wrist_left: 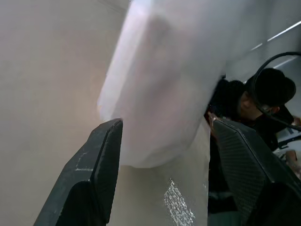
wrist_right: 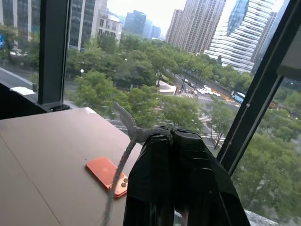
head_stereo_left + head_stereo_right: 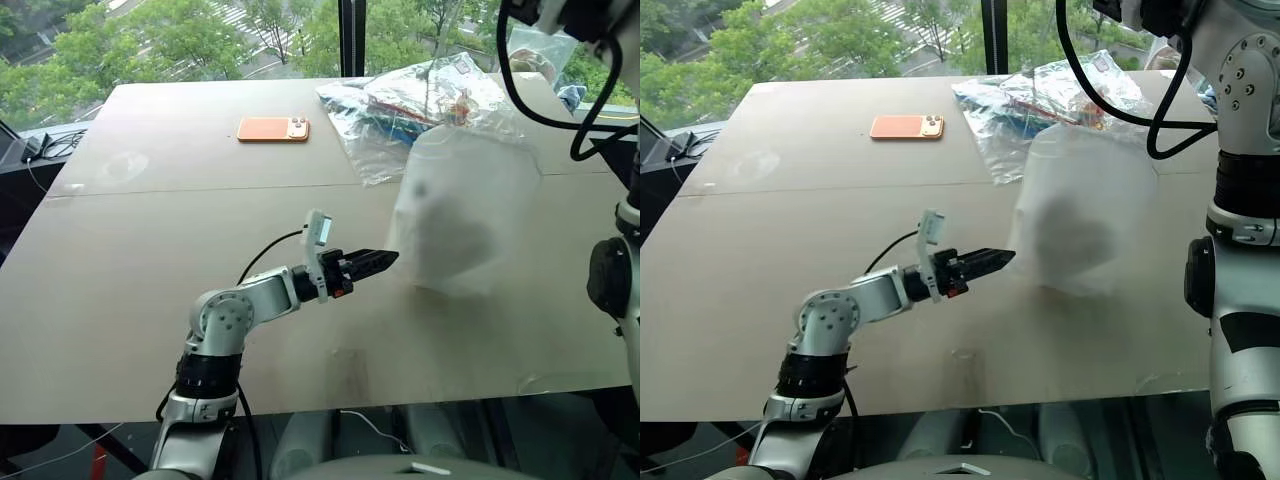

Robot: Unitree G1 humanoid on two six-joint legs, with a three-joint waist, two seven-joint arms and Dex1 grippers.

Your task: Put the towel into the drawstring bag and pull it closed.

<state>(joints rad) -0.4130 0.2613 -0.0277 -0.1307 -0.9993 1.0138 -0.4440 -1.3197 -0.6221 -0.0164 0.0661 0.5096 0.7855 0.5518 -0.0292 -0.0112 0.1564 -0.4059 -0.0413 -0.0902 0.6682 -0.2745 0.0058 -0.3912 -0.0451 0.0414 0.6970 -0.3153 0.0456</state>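
Left gripper (image 3: 385,260) fingers apart, just beside hanging drawstring bag (image 3: 462,215), blurred; dark lump inside, towel can't be confirmed. Right gripper (image 2: 171,141) clamped on bag cord (image 2: 123,160). Behind: clear plastic bag (image 3: 420,105), orange phone (image 3: 273,129) on table (image 3: 150,260).

Count: one drawstring bag (image 3: 462,215) hanging above the table (image 3: 150,270), one dark shape showing through it, probably the towel. One orange phone (image 3: 273,129) lying at 11 o'clock. One clear plastic bag (image 3: 420,105) of colourful items sitting at 1 o'clock; item count unreadable. One cord (image 2: 123,160) trailing. Two grippers working: left (image 3: 385,259), right (image 2: 173,141).
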